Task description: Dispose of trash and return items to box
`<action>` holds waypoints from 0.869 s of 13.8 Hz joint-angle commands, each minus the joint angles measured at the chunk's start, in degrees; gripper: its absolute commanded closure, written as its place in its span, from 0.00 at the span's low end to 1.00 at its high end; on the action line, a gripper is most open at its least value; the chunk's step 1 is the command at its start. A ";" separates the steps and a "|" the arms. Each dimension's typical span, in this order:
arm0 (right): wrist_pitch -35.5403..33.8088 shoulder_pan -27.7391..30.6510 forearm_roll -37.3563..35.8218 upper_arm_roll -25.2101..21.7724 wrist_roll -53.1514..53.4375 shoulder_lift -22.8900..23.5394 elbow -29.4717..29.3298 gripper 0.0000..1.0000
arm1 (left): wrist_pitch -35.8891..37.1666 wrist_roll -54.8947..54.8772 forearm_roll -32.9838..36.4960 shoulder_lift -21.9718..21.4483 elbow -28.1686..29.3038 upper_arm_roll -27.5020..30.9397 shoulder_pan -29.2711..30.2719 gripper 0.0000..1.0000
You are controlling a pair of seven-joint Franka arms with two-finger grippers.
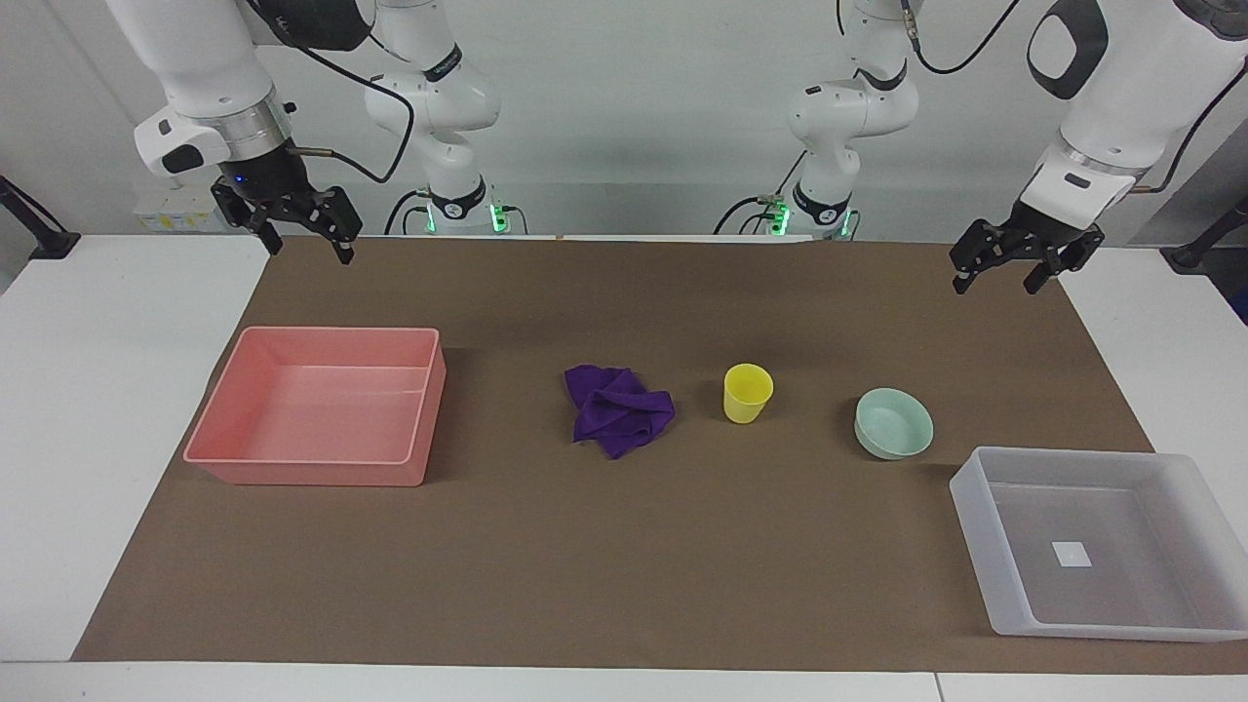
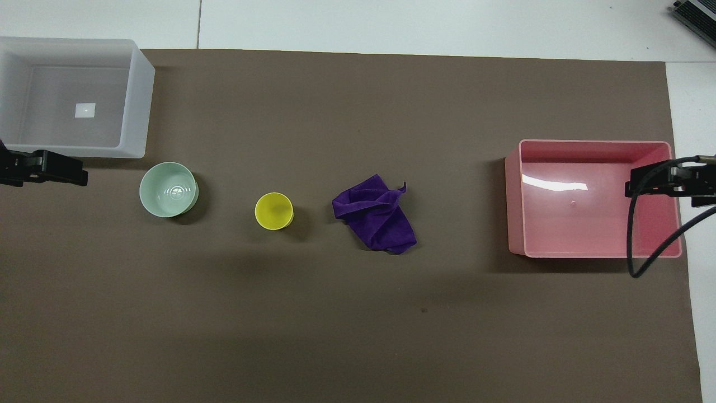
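The purple rag (image 1: 618,410) lies crumpled mid-mat and also shows in the overhead view (image 2: 377,215). Beside it, toward the left arm's end, stands the yellow cup (image 1: 747,392) (image 2: 273,211), then the mint bowl (image 1: 893,423) (image 2: 168,189). The translucent box (image 1: 975,517) (image 2: 137,101), with a white sticker inside, sits empty at the left arm's end, farther from the robots than the bowl. My left gripper (image 1: 996,286) (image 2: 56,170) hangs open and empty over the mat's edge at that end. My right gripper (image 1: 309,251) (image 2: 649,184) hangs open and empty over the pink tray at the right arm's end.
An empty pink tray (image 1: 312,473) (image 2: 514,196) sits on the brown mat (image 1: 624,565) at the right arm's end. The white tabletop (image 1: 88,390) surrounds the mat. A black cable loops under the right gripper in the overhead view.
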State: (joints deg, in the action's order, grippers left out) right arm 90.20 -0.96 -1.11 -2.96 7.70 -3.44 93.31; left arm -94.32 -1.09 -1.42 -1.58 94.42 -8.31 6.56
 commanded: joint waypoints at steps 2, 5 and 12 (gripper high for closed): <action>1.03 0.17 1.11 -0.03 0.65 -1.13 1.69 0.00 | -2.00 0.56 0.98 -1.76 2.17 -0.47 1.26 0.00; 1.11 0.17 1.11 -0.03 0.73 -1.22 1.78 0.00 | -3.59 0.56 0.98 -1.76 2.96 -0.47 1.62 0.00; 1.20 0.08 1.11 -0.03 0.73 -1.57 2.49 0.00 | -13.24 0.65 0.98 -1.59 10.59 -0.47 2.32 0.00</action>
State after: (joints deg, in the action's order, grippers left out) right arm 90.20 -0.96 -1.10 -2.96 7.70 -3.44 93.68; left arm -103.10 -1.05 -1.40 -1.56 100.19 -8.24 8.17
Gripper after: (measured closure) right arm 0.000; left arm 0.000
